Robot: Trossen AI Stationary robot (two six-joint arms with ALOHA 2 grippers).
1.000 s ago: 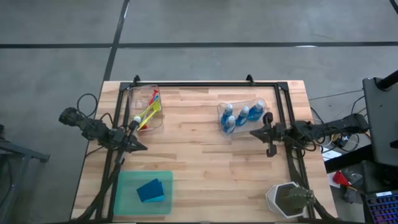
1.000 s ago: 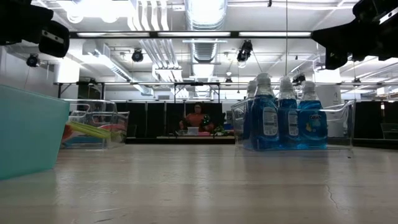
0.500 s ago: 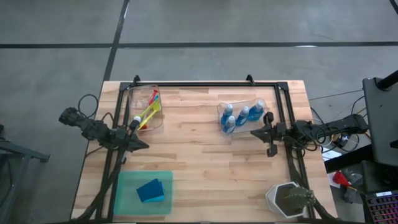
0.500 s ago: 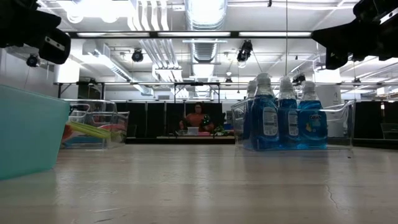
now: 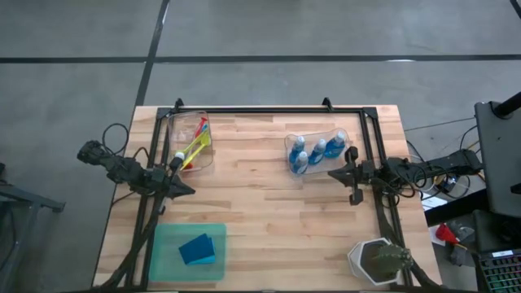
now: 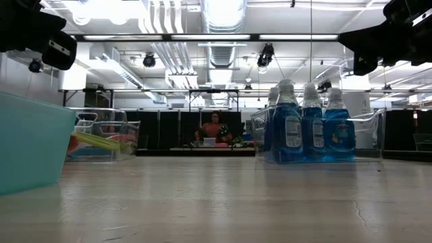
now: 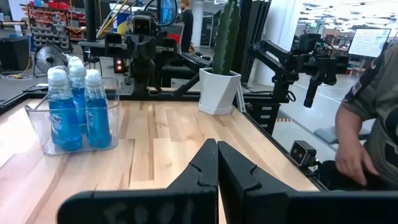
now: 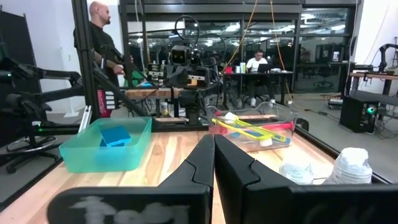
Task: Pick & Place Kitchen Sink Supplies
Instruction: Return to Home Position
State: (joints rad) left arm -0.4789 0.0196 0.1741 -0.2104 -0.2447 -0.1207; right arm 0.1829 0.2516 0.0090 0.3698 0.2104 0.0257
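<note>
Four blue bottles with pale caps [image 5: 316,150] show standing upright in a clear bin near the table's far right, also in the low view [image 6: 310,125]. Thin brushes [image 5: 194,145] lie in a clear bin at the far left. Blue sponges [image 5: 200,248] lie in the green tray [image 5: 163,260] at the near left. My left gripper [image 5: 190,192] hovers shut between the brush bin and the tray, its fingers closed together in the left wrist view [image 7: 217,155]. My right gripper [image 5: 330,173] hovers shut just near of the bottle bin, its fingers closed in the right wrist view [image 8: 213,149].
A white faceted pot with a plant [image 5: 378,260] stands at the near right corner. A black frame [image 5: 269,110] runs along the far edge and both sides. Bare wood lies in the table's middle [image 5: 269,212]. People show in the room beyond the table [image 8: 102,43].
</note>
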